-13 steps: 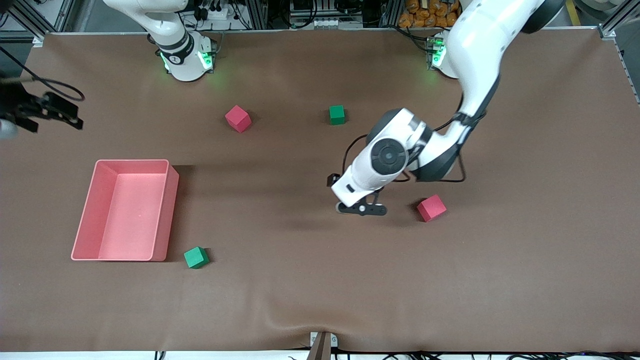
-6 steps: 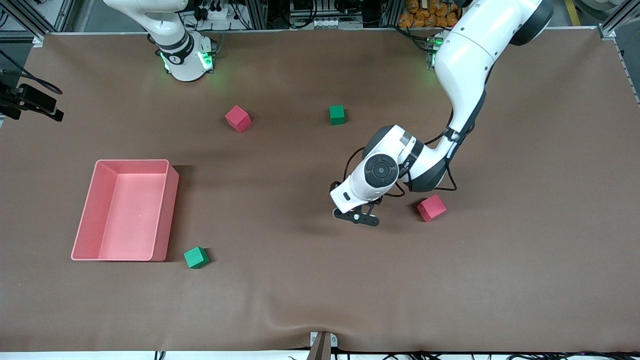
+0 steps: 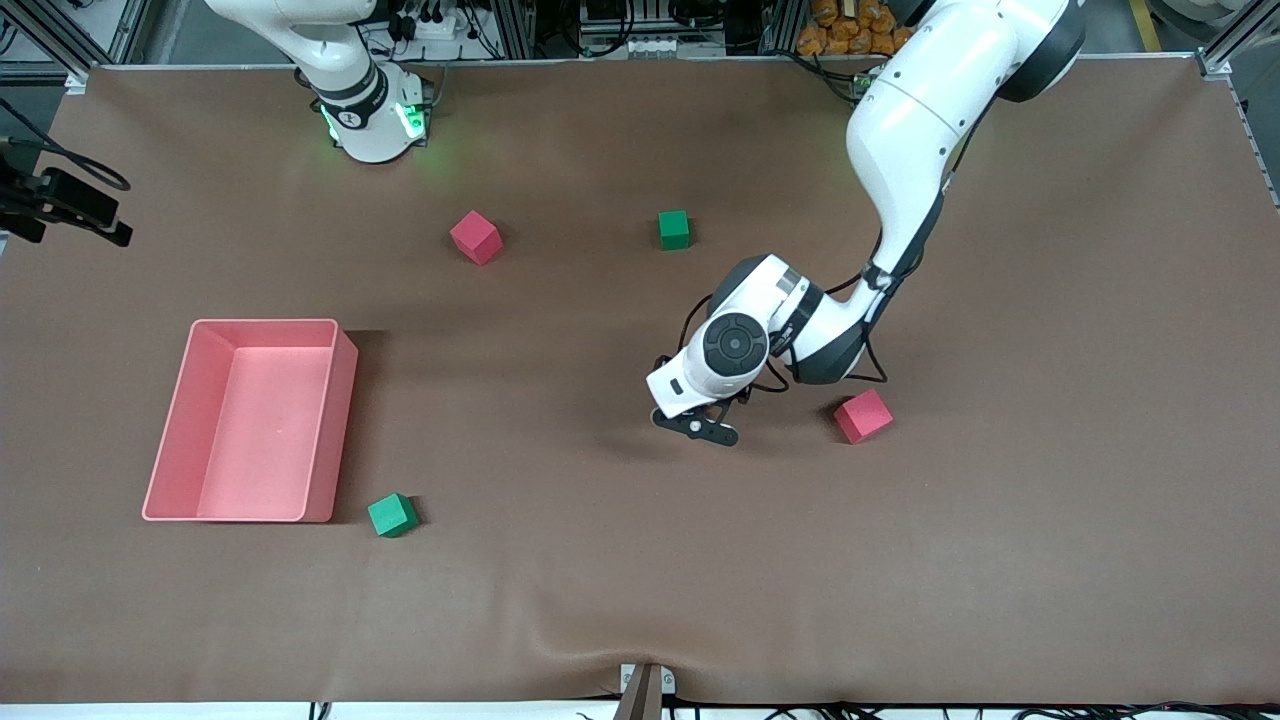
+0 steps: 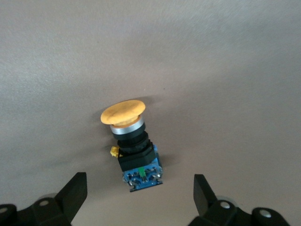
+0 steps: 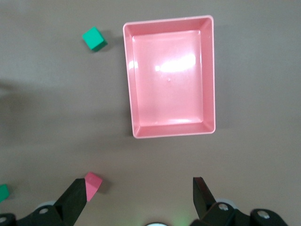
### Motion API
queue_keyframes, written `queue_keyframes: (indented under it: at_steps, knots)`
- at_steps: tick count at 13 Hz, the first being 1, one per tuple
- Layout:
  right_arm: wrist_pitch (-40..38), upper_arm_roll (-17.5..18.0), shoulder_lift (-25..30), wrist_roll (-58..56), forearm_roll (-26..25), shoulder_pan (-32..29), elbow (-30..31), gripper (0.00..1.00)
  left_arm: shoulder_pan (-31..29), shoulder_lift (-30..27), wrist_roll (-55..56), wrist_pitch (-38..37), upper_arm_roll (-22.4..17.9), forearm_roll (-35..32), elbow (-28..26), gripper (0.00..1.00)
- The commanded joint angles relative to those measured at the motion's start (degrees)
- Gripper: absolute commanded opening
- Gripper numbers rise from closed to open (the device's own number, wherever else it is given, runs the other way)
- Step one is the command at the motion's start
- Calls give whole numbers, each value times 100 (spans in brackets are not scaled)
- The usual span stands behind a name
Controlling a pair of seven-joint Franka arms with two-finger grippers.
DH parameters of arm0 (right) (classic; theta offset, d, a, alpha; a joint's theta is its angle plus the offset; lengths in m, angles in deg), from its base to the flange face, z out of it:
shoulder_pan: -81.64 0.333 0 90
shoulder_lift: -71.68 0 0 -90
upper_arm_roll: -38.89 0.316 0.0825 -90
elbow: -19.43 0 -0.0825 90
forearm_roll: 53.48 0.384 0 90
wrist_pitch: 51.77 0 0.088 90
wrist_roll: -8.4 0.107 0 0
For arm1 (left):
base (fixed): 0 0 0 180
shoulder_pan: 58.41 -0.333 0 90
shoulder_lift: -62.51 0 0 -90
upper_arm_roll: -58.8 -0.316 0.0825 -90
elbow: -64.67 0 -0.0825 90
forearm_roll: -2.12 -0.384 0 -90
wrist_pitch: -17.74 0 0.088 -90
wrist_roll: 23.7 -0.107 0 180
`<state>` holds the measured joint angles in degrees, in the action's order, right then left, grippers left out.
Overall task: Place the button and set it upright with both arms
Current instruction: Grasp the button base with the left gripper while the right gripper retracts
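Button [image 4: 133,149] is lying on its side on the brown table mat [image 3: 640,560], orange cap [image 4: 122,112] at one end, black body and blue base at the other, roughly mid-table, under the left wrist, so the front view isn't showing it. Left gripper [image 4: 139,192] is hovering directly over it with fingers spread wide, one on each side of the button and touching nothing. In the front view the left gripper [image 3: 697,426] is sitting low over the mat, with a red cube [image 3: 864,416] beside it toward the left arm's end, apart from it. Farther from the front camera, a green cube [image 3: 674,229] and another red cube [image 3: 476,237] are sitting near the arm bases. A pink tray [image 3: 252,420] is lying toward the right arm's end, with a second green cube [image 3: 392,515] just beside its nearer corner. Nothing is crowding the button. Right arm is waiting high up, its gripper [image 5: 139,192] looking down over the pink tray [image 5: 169,77], fingers spread apart and holding nothing; at the front view's edge its gripper [image 3: 55,205] is only partly showing.
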<state>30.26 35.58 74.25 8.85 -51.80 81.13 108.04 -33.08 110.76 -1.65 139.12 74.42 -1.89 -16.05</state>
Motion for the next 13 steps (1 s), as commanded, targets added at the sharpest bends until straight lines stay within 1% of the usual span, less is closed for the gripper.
queue_keyframes:
  at_steps: [1, 4, 6, 9, 11, 13]
  knots:
    - [-232, -91, -116, 52, 35, 16, -212, 100, 384, 106, -60, -44, -391, -100, 162, 100]
    - [-232, -82, -116, -35, 43, -19, -195, 100, 420, 229, -51, 130, -428, -100, 171, 100]
    - [-205, -82, -116, -45, 44, -81, -195, 100, 464, 247, -42, 202, -445, -100, 171, 80]
    - [-153, -73, -125, -45, 70, -54, -186, 100, 464, 264, 71, 202, -454, -100, 171, 56]
    - [258, -73, -125, -27, 70, -72, -151, 100, 578, 264, 492, 202, -463, -100, 171, 26]
    - [384, -73, -125, 8, 52, -89, -151, 100, 797, 247, 713, 202, -637, -134, 171, 0]
